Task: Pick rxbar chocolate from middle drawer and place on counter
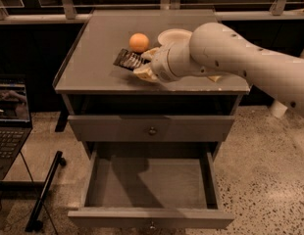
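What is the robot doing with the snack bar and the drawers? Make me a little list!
end effector: over the counter, gripping the rxbar chocolate by its right end
rxbar chocolate: just in front of the orange ball; cannot tell if it touches the counter
middle drawer: open, nothing visible inside
top drawer: shut
white dish: on the counter, behind the arm

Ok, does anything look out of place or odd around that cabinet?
Only the middle drawer, standing pulled out and empty. The tool holds the rxbar chocolate over the counter, beside an orange.
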`<state>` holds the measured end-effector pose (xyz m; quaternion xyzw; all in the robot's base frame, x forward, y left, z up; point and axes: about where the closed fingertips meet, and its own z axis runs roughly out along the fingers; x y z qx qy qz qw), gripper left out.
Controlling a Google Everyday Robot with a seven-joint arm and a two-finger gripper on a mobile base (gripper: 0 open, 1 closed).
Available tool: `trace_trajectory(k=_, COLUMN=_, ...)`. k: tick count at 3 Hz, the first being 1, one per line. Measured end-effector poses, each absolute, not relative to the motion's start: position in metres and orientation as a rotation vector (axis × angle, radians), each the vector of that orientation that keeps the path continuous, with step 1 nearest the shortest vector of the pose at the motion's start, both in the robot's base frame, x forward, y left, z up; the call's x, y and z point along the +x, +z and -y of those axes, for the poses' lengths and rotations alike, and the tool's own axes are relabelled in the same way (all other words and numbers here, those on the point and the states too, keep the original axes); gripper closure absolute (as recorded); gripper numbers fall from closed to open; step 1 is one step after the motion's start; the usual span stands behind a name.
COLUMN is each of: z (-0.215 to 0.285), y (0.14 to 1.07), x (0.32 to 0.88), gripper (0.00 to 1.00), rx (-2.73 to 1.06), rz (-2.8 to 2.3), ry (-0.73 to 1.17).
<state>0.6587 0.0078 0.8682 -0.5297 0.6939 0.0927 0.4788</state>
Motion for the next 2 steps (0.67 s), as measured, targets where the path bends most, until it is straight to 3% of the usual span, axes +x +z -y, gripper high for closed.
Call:
trace_trajectory(k=1, z=0.0059, y=0.8349, x=0.6747, gripper=1.0, rx=-1.254, rz=-1.786, ry=0.258)
trace_trajectory(k=2, z=0.01, y=0.8278, x=0.6779, gripper=0.87, rx=-1.24, rz=-1.809, ry=0.265)
